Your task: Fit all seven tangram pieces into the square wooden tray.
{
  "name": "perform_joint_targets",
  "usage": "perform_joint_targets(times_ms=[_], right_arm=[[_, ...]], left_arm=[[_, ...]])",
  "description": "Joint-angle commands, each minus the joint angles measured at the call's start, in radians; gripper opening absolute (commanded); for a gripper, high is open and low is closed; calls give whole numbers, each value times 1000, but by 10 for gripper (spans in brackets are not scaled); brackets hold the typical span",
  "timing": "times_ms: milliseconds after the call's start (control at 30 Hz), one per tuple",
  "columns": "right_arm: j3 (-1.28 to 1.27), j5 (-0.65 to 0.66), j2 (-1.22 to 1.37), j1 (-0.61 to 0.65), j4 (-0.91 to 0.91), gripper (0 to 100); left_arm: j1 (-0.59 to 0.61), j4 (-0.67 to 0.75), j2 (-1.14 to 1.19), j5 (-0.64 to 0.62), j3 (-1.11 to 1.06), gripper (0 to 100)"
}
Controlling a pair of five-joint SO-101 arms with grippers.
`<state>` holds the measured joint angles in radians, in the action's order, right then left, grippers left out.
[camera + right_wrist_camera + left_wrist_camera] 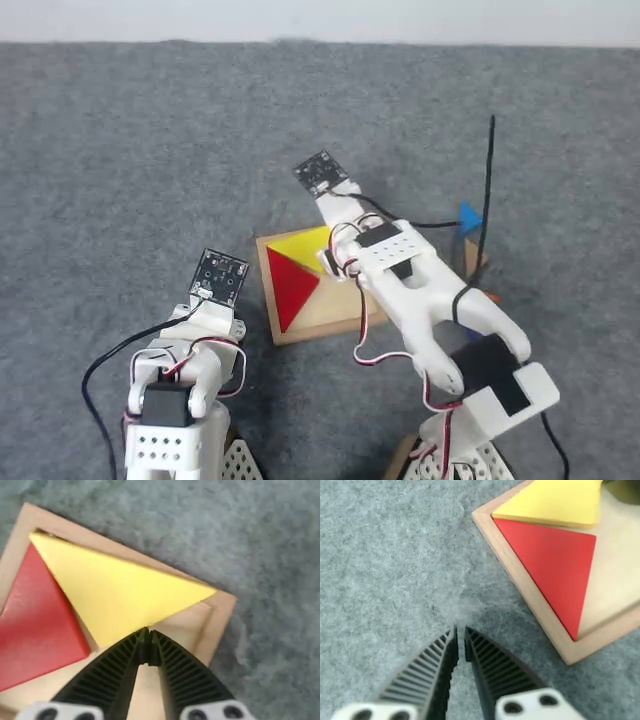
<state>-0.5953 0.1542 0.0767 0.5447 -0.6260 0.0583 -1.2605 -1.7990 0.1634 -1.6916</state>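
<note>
half the tray [264, 285] behind the right arm [430, 290], blue piece [468, 217] to its right

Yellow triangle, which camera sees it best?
The right wrist view: the yellow triangle shows almost whole there, lying in the wooden tray beside the red triangle. The left wrist view cuts part of it off at the picture's edge, and in the high view the right arm hides part of it.

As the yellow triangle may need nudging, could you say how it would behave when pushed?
The yellow triangle looks flat, thick-edged and rigid, so it should slide rather than bend or roll. Its face seems smooth, so the right end effector might slip off. One corner seems to overlie the tray rim, so it may rock.
</note>
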Motion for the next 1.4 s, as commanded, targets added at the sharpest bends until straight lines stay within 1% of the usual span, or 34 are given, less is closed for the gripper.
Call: perform_joint_targets(times_ms=[0,167,267,400,500,600,700,833,933,1100,1233,1367], right_arm=[[40,-6,-1,15,15,7],[38,-9,-15,8,-21,7],[37,-14,-122,-10,-42,7],[38,-12,-245,-25,50,7],[46,-11,-213,-5,136,7],[77,-6,-107,18,231,7],[149,-6,28,27,277,7],[204,-5,157,35,275,7],[201,-3,165,25,225,7],[199,46,125,-28,124,7],[181,44,87,-77,125,7],[127,41,-51,-82,125,7]], left_arm=[[6,-3,-17,8,10,22],[6,-3,-17,8,10,22],[6,-3,-17,8,10,22],[6,-3,-17,8,10,22],[6,-3,-17,8,10,22],[5,-3,-17,8,10,22],[5,-3,-17,8,10,22],[5,-3,-17,8,10,22],[5,-3,-17,8,10,22],[5,-3,-17,8,10,22],[5,-3,-17,8,10,22],[5,-3,-17,8,10,22]])
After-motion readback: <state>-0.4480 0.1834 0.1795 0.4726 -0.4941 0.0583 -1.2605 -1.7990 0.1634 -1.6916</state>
